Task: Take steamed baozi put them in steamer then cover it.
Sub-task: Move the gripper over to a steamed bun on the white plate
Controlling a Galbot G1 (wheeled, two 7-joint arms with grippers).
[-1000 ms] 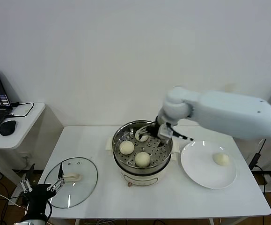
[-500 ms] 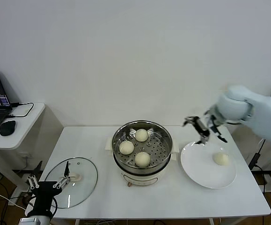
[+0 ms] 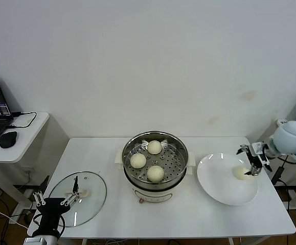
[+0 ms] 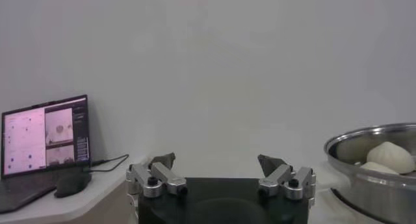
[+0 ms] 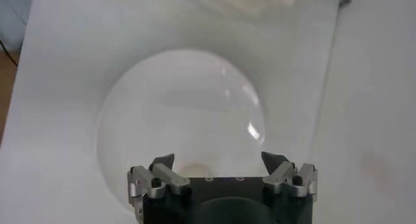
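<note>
**Right claw spread over the last baozi on the plate**

The left claw point(image 3: 61, 200) is held high at the surface's point(image 3: 112, 214) near left corner, its fingers spread and holding nothing, well above the near rim of the cover point(image 3: 77, 198), which lies flat on the surface there with its cream handle up. At the right edge the right arm reaches in from the side, and the right claw point(image 3: 253, 159) hangs with its fingers parted over the white plate point(image 3: 219, 184). One steamed baozi point(image 3: 241, 173) lies on the plate's right part, directly under that claw; whether they touch is unclear. At mid-surface stands the steamer point(image 3: 155, 164), uncovered, with three baozi on its perforated tray.
</note>
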